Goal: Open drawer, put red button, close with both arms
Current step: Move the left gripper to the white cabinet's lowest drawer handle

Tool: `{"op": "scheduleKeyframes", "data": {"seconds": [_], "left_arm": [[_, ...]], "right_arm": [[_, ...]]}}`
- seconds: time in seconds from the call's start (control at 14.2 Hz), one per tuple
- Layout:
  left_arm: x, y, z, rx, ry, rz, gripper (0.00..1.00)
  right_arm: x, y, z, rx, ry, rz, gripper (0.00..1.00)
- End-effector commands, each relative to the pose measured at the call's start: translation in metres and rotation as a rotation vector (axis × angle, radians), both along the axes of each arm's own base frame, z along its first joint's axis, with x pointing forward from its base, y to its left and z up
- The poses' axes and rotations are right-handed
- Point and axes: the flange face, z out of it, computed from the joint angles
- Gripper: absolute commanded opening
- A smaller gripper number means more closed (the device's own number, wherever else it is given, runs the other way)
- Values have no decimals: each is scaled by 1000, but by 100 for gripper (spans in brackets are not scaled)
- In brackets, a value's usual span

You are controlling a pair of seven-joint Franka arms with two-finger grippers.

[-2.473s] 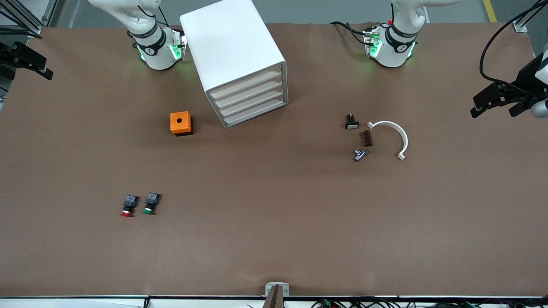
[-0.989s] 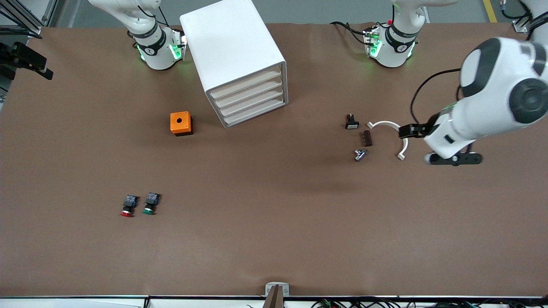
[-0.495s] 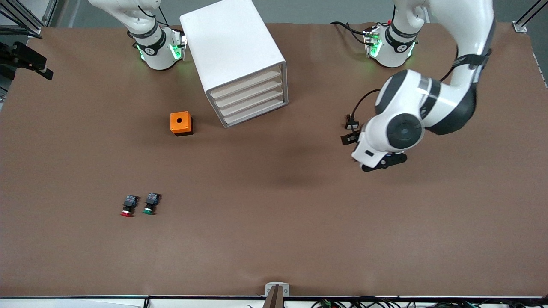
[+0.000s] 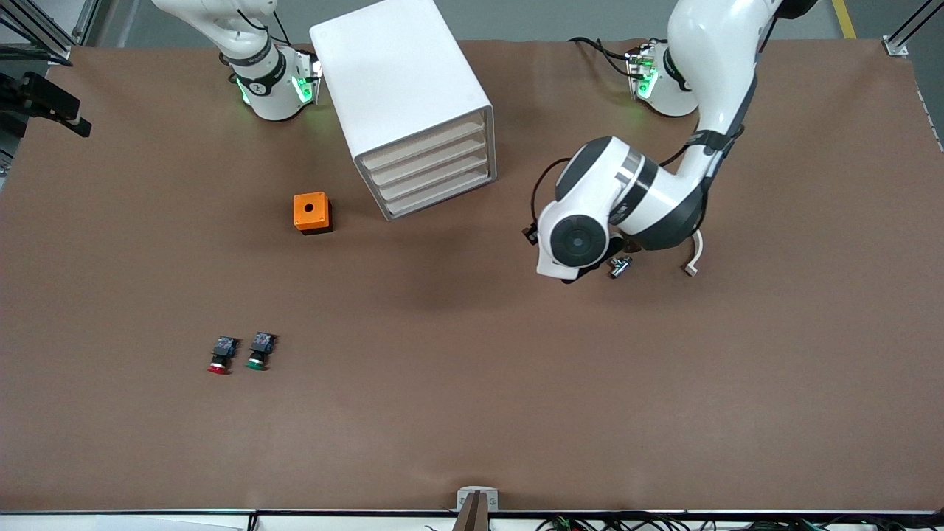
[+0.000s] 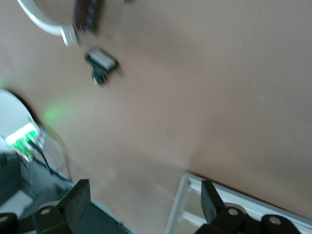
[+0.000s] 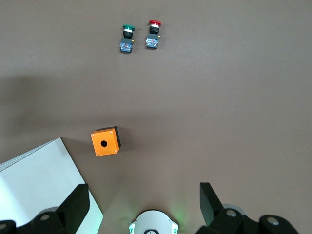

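Note:
The red button lies on the brown table near the front camera, toward the right arm's end, beside a green-capped button. Both show in the right wrist view, the red button and the green one. The white drawer cabinet stands between the arm bases with all its drawers shut. The left arm's wrist hangs over the table beside the cabinet's front. My left gripper is open and empty, with the cabinet's corner near it. My right gripper is open and empty, and waits high above its base.
An orange box with a hole on top sits beside the cabinet toward the right arm's end. Under the left arm lie small parts: a white curved piece, a metal part and a small black switch.
The left arm has swung in from the left arm's end of the table, across the small parts, toward the cabinet's front. The right arm has not moved.

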Motion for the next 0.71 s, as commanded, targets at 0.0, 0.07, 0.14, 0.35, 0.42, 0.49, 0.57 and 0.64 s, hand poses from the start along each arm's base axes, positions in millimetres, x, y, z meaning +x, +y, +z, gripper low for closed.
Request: {"op": "scheduleKeyframes", "data": {"seconds": [0.0, 0.07, 0.14, 0.35, 0.42, 0.49, 0.57, 0.64], "left_arm": [[-3, -22, -3, 12, 83, 137, 100], [-8, -30, -11, 6, 136, 185, 100], [-9, -33, -16, 0, 180, 231, 100], [-12, -46, -23, 17, 349, 450, 100], [-13, -51, -24, 22, 401, 505, 100], [-13, -54, -27, 20, 455, 547, 100], [-12, -56, -38, 31, 518, 595, 100], [-9, -54, -56, 73, 583, 659, 100]], "right_arm": [[-4, -2, 8, -2, -14, 8, 100], [-3, -3, 9, -3, -17, 8, 100], [1, -3, 11, -3, -22, 7, 100], [9, -6, 11, -6, -22, 0, 100], [11, -7, 7, -5, -14, -3, 100], [16, -6, -4, -3, 9, -4, 100], [28, -6, -23, 0, 47, -2, 100], [43, -8, -46, 4, 91, 4, 100]]}}
